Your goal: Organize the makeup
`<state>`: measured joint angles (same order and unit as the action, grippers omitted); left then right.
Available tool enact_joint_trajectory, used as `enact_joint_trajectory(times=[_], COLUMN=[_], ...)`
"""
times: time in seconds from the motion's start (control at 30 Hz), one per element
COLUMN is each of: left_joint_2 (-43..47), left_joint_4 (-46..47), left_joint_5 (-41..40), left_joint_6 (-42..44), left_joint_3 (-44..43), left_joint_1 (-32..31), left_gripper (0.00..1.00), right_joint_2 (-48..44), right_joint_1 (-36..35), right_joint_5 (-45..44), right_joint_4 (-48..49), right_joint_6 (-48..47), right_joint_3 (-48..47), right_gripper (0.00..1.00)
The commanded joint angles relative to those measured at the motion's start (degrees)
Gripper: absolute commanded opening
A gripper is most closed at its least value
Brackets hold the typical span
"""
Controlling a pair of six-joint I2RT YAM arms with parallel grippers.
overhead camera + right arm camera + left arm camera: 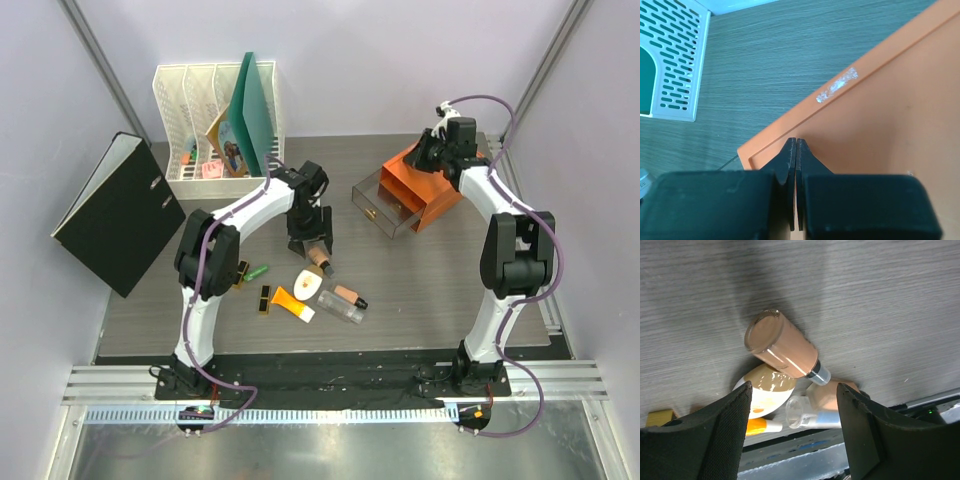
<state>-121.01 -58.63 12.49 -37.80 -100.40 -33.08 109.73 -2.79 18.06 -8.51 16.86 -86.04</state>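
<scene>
Our left claw (794, 390) hangs spread above the peach bottle (782, 345), which lies on its side on the table (865, 290), just beside the white compact (765, 390). Our right claw (796, 145) is pressed together over the orange drawer box (880, 125).

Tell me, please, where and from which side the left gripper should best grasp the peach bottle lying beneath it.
Probably mid-body: bring the left gripper straight down, jaws across the width of the peach bottle. It lies on its side on the table, diagonal, and its neck end crowds the white compact, leaving the smooth round body free.
</scene>
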Motion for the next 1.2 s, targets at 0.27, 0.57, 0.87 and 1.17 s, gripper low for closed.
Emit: enact_joint_trajectory(times=[0.27, 0.57, 0.87, 1.17], left_joint_2=[-4.4, -7.48, -3.89, -1.42], left_joint_4=[3.27, 2.38, -0.08, 5.6], left_joint_5=[2.45, 1.48, -3.61, 1.47], left_joint_6=[-4.12, -3.95, -2.63, -3.67], left_joint_3=[-2.34, -3.05, -10.6, -26.59], left_joint_1=[0.03, 0.03, 0.03, 0.12], left_gripper=[0.61, 0.35, 0.0, 0.0], right_joint_2=[6.1, 7.07, 7.6, 7.6], right_joint_1=[0.5, 0.94, 0.94, 0.85], right_joint_5=[5.4, 8.04, 8.13, 8.3], right_joint_4=[-9.42, -7.48, -7.48, -7.39], right_joint_6=[-0.78, 0.01, 0.36, 0.28], right_joint_3=[12.65, 14.32, 14.15, 14.85], right_gripper=[0.01, 0.01, 0.01, 0.01])
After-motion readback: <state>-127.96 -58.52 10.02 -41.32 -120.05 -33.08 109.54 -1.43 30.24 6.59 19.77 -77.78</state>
